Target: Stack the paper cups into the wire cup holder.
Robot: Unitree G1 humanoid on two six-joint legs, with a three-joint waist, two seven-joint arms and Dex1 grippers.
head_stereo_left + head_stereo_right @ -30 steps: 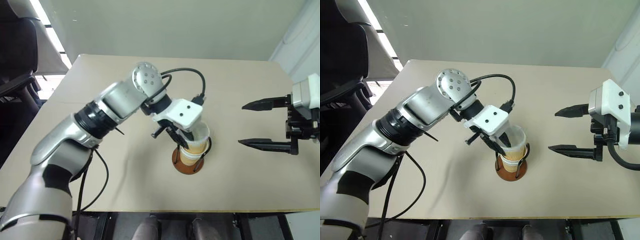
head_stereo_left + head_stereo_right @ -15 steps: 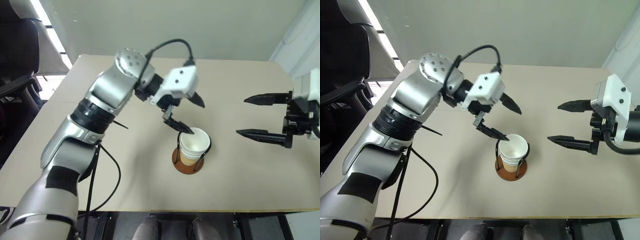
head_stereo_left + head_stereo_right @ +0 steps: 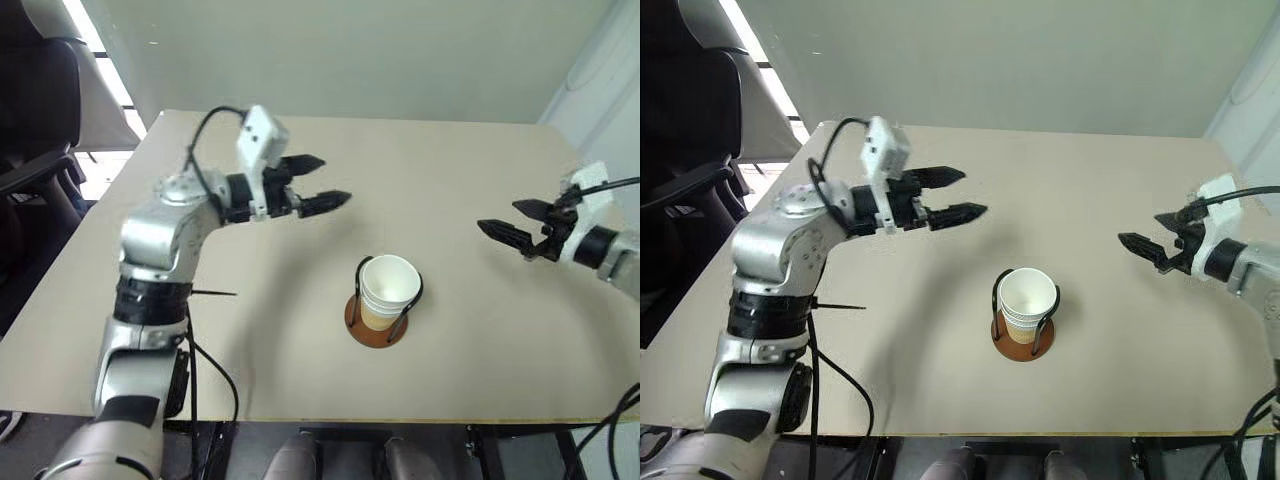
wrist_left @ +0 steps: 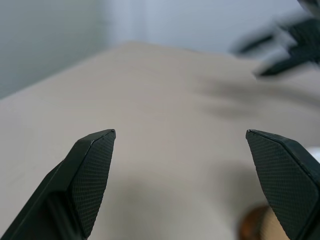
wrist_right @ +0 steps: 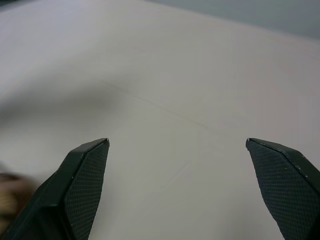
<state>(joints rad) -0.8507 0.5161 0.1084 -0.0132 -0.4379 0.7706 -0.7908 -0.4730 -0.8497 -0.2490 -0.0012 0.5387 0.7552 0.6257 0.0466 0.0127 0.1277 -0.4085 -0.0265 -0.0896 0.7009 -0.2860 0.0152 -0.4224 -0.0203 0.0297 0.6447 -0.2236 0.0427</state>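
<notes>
On table: paper cups point(image 3: 389, 290) nested in wire cup holder point(image 3: 376, 330) | left tool point(image 3: 332, 182) wide | right tool point(image 3: 500, 222) wide

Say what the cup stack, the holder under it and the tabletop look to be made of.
Paper cups: apparently thin paper, matte white inside with a rolled rim, pale tan outside.
Wire cup holder: thin black wire loops, probably metal, rising from a reddish-brown disc; its smooth look could be wood or plastic, unclear.
Table: flat beige board, matte, no visible grain, likely laminate or painted wood.

One nested stack of paper cups point(image 3: 388, 290), one wire cup holder point(image 3: 376, 330), one table point(image 3: 470, 180), two claws.
</notes>
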